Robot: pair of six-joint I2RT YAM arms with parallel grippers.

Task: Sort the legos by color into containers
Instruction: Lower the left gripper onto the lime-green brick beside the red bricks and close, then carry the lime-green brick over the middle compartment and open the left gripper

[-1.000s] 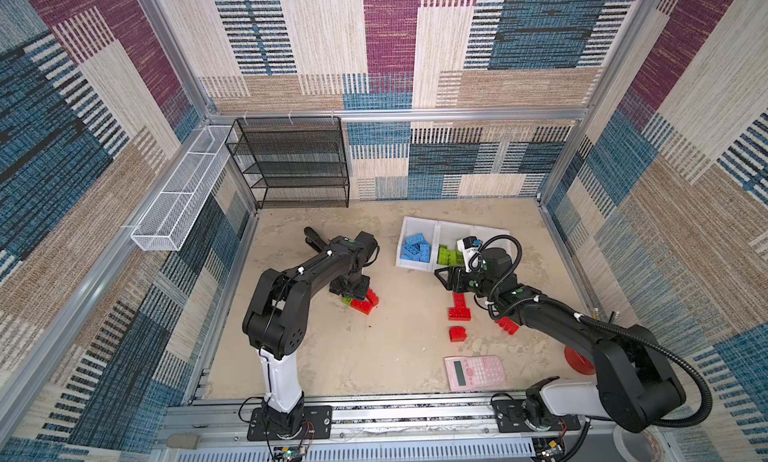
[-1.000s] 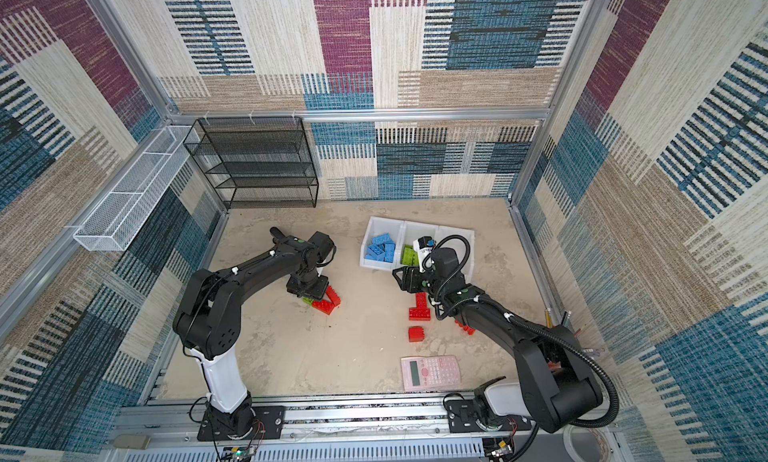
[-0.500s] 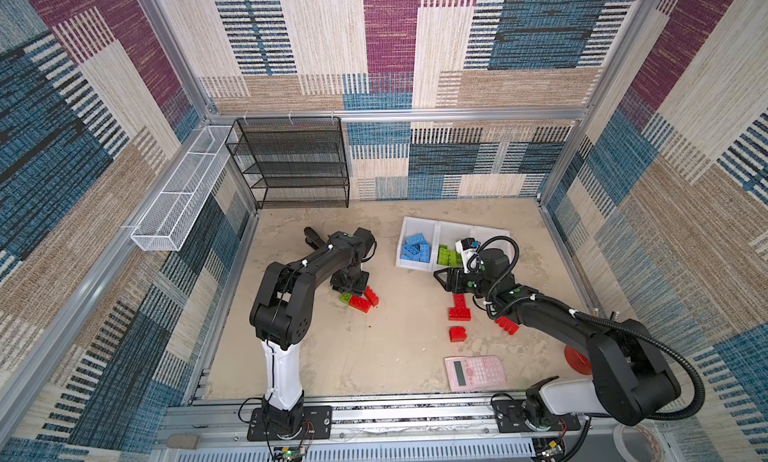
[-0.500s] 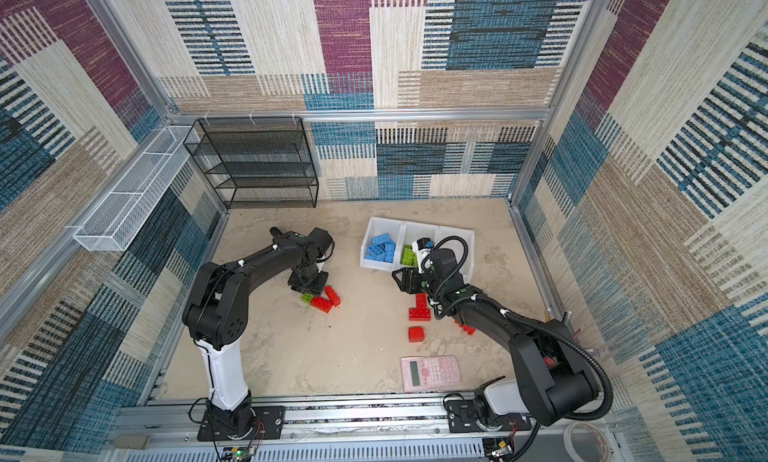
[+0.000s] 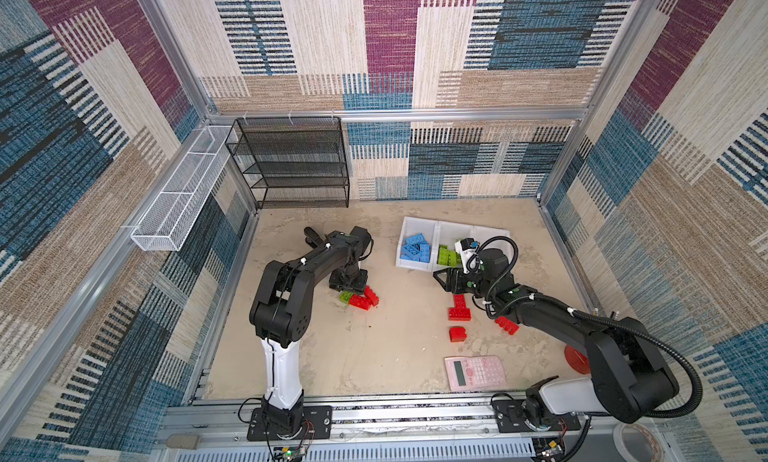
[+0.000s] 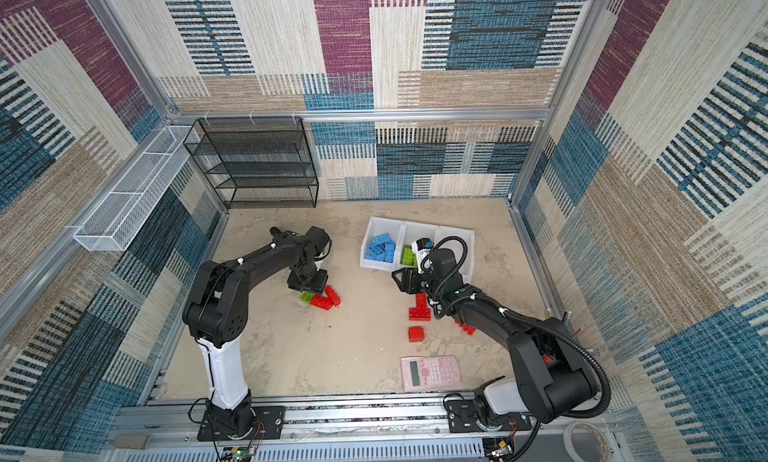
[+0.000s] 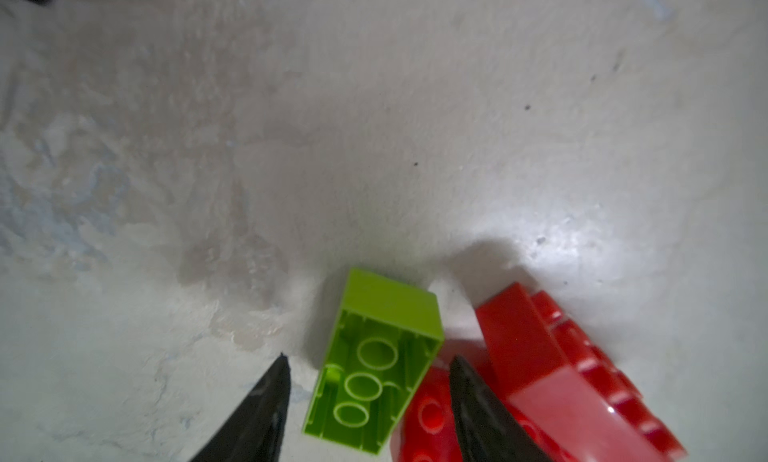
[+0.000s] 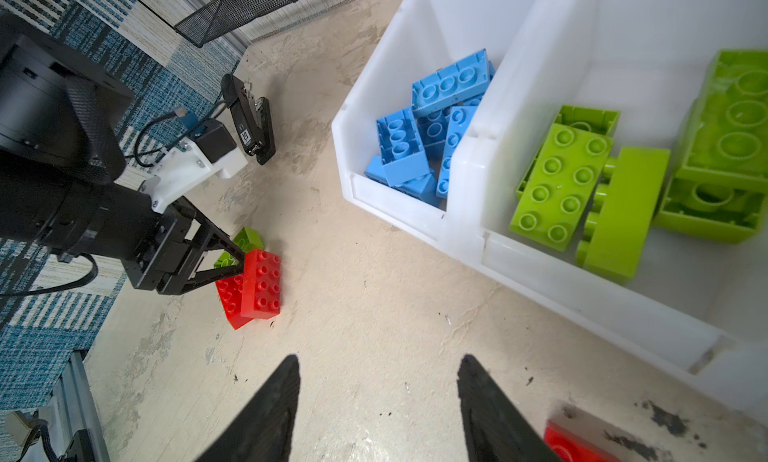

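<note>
Left wrist view: left tool (image 7: 370, 358) hangs low over the table (image 7: 374, 107), jaws approx half apart and empty, w/ the green brick (image 7: 386, 310) btwn the fingers. The brick lies hollow side up on the table, right against the red bricks (image 7: 536, 356) on one side. One finger has bare table beside the brick. The other lines up w/ a red brick, so closing as is prob. pinches red too or rides up on it.

Better: shift the tool a bit toward the free side, or nudge green clear first. Go down till the tips are near the table, then close slowly on the long walls. The walls look smooth, so grip low & square and lift straight up. Then carry it to the green bin (image 8: 540, 269), next to the blue bin (image 8: 347, 140).

Right tool (image 8: 380, 358) is parted, empty, over bare table just in front of the bins. Keep the paths apart, since it's near the drop spot.
</note>
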